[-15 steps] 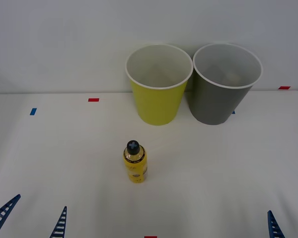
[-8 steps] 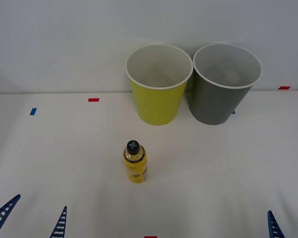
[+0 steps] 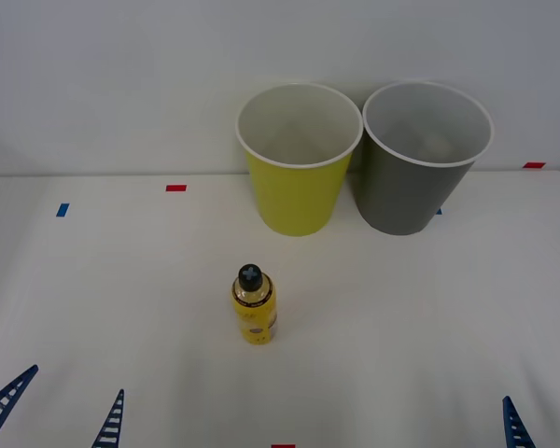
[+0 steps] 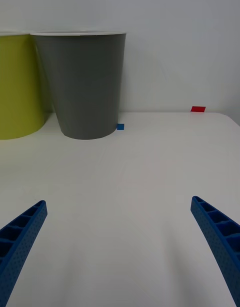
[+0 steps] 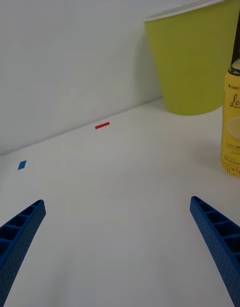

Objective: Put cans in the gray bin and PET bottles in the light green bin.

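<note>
A small PET bottle [image 3: 253, 306] with a yellow label and black cap stands upright mid-table; it also appears in the left wrist view [image 5: 231, 132]. Behind it, against the wall, stand the light green bin [image 3: 294, 196] and, touching it on the right, the gray bin [image 3: 406, 191]. A faint pale shape lies inside the gray bin; I cannot tell what it is. Cans are out of view. My left gripper [image 3: 61, 415] hovers open at the near left edge, well short of the bottle. My right gripper [image 4: 120, 247] is open at the near right, one fingertip [image 3: 511, 422] showing.
Small red [image 3: 175, 188] and blue [image 3: 62, 210] tape marks dot the white table. A grey wall runs close behind the bins. Bare tabletop lies between both grippers and the bottle.
</note>
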